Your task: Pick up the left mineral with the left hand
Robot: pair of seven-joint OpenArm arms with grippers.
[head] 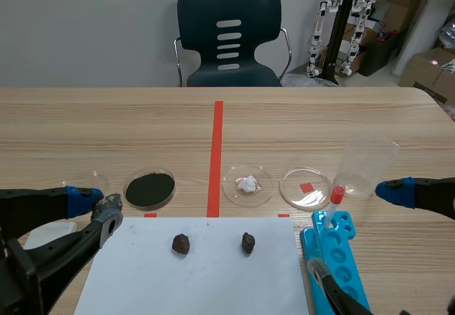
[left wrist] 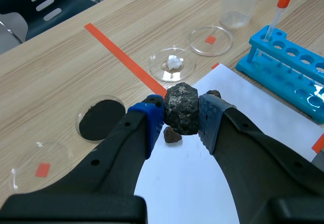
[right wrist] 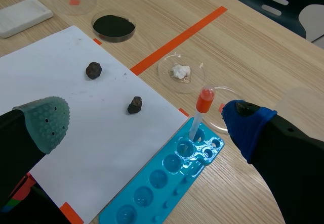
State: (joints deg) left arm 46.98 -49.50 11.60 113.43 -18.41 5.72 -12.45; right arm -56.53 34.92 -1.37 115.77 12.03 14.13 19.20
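While the left jaws grasp a speckled grey mineral (left wrist: 181, 107) at the far left corner of the white paper (head: 213, 279), the right jaws hang released beyond its right edge.

mineral (head: 180, 243) (head: 248, 242) (left wrist: 181, 108) x3 | petri dish (left wrist: 25, 163) (left wrist: 77, 123) (left wrist: 185, 67) (left wrist: 223, 42) x4 | beaker (head: 366, 166) x1 | rack (head: 341, 258) x1 | pipette (head: 334, 201) x1 | paper (head: 192, 279) x1

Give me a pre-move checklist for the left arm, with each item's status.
1. Left gripper shut on mineral: ok.
2. Mineral centred between pads: ok.
3. Mineral raised off paper: ok.
4. Two other minerals lie on paper, apart from the gripper: ok.
5. Right gripper open, away from the held mineral: ok.
6. Grip firm enough to carry: cannot tell.
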